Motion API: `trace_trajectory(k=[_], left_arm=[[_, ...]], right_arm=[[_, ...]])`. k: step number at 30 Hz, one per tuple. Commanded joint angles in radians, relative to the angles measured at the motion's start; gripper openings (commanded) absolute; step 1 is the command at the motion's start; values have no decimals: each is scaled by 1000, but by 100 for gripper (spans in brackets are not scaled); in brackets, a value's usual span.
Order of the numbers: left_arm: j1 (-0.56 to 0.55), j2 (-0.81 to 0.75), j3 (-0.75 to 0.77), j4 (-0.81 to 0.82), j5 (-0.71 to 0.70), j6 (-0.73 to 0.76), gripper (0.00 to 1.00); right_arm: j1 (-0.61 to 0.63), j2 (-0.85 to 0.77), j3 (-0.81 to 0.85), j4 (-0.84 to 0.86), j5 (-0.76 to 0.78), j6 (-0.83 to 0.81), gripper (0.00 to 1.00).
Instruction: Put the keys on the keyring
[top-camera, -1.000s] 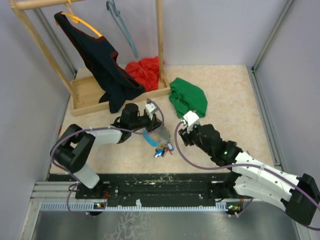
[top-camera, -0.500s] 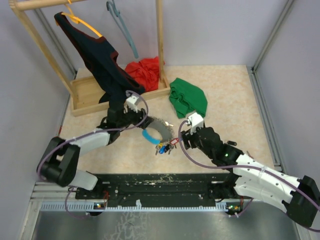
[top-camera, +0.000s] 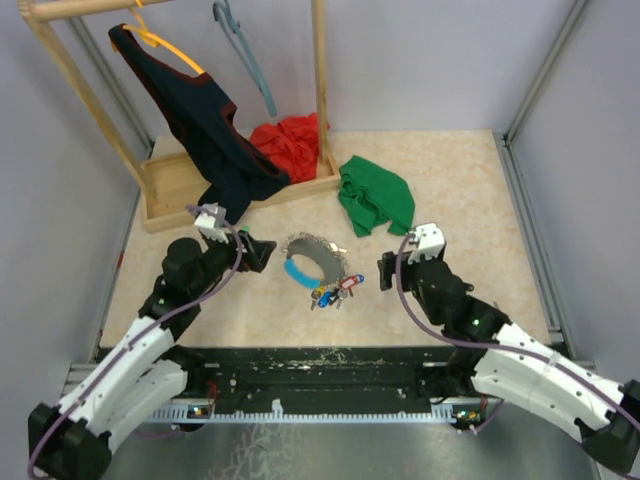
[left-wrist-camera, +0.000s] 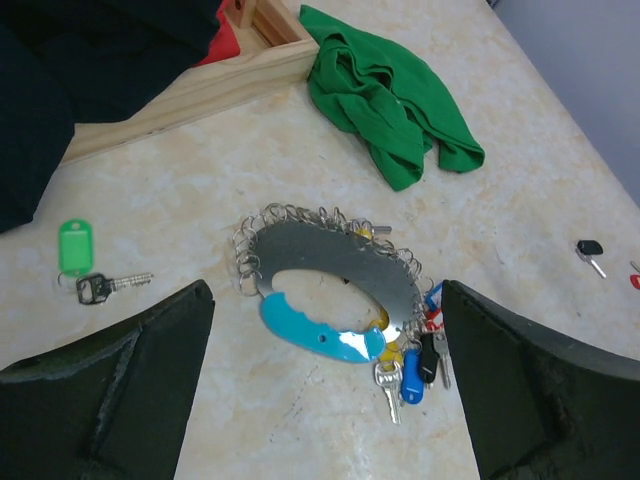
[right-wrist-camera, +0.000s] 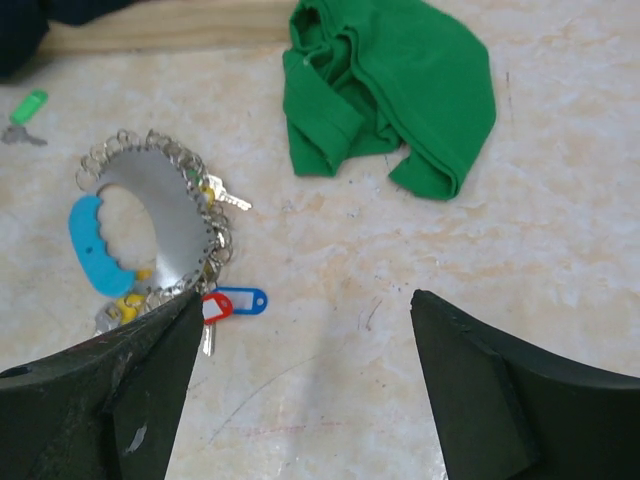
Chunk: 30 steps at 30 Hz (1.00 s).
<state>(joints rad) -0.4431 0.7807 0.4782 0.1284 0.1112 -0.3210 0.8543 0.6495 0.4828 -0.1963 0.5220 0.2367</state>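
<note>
Two empty: left claw (top-camera: 260, 252) and right claw (top-camera: 385, 272) gaped. I judged: pinch green-tagged key (left-wrist-camera: 74, 245), nine o'clock of keyring (left-wrist-camera: 305, 250), by its tag.

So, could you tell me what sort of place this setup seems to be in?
Probably a robotics lab test cell rather than a home: plain grey panels wall in a small tabletop, with staged props such as a wooden clothes rack and a keyring on it.
</note>
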Motion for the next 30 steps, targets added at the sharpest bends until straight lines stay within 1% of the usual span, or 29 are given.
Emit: trace_trajectory(k=[1,5,11,14,21,30], left_arm=[[-2,-146,23,-212,-86,-45,99],[-2,-256,72,-299,-109,-36,99],[-2,-352,153,-418,-186,1,99],[-3,-388,144,-426,-229,-1,99],[-2,-449,131,-424,-217,8,99],[-2,-470,117,-424,-197,26,100]], right_arm=[[-4,-141,25,-4,78,21,85],[-4,-249,21,-32,136,29,85],[-3,-295,71,-112,178,29,86],[-3,-294,72,-106,182,45,86],[-3,-285,69,-98,186,25,87],[-4,-286,73,-96,194,19,88]])
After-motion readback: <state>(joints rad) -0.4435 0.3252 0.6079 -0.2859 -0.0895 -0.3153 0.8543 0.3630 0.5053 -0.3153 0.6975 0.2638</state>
